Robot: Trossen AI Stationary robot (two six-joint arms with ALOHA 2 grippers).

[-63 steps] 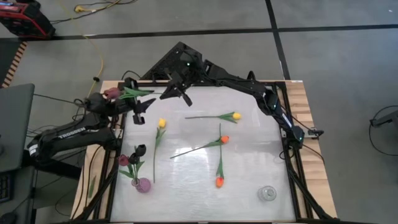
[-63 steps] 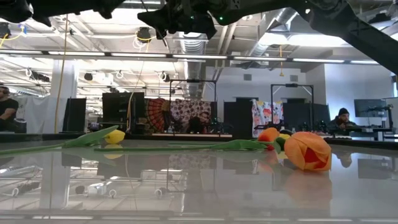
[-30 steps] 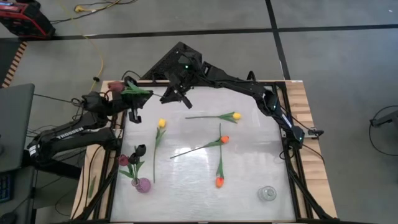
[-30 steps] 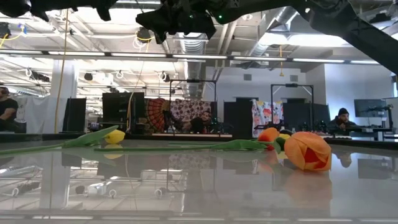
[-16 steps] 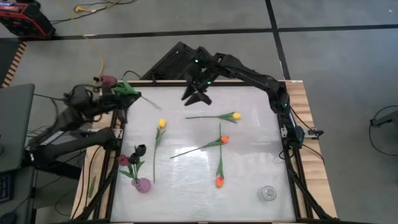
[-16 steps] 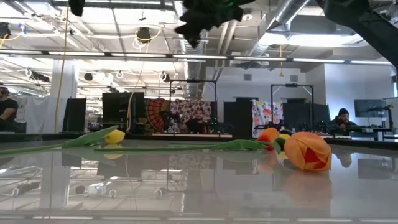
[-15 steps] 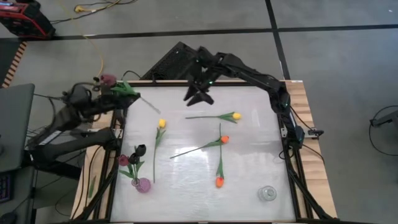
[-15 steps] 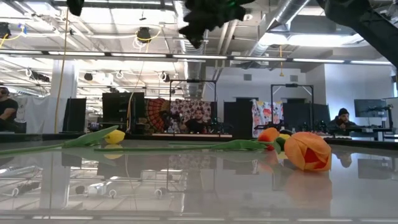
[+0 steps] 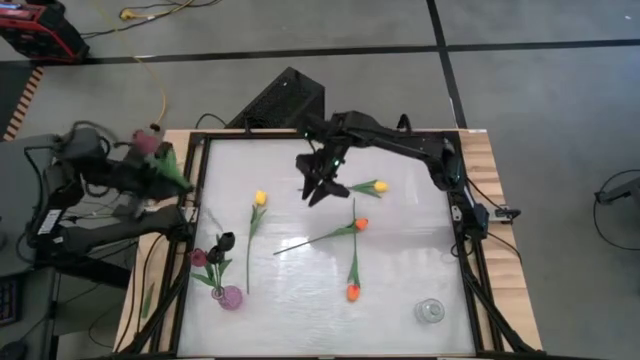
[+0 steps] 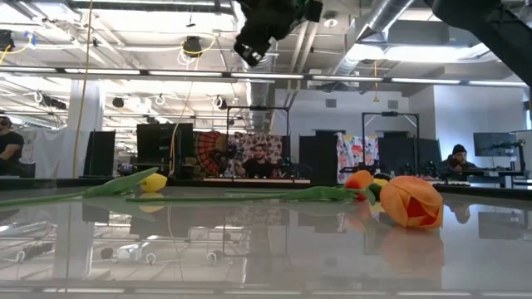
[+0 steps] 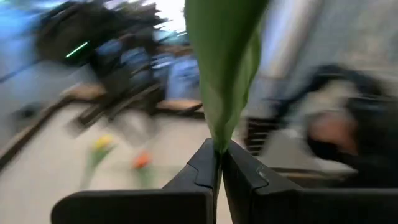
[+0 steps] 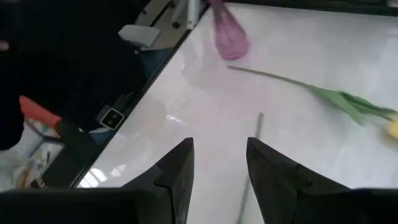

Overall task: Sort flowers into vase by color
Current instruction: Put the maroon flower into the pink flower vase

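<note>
No legible text, label, brand, number or sign appears in any of the four views.

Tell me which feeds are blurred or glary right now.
Left wrist view: background smeared by motion, only the left gripper and its green leaf sharp. High view: left arm blurred, glare on the table. Low view: glossy reflections under the orange tulip.
</note>
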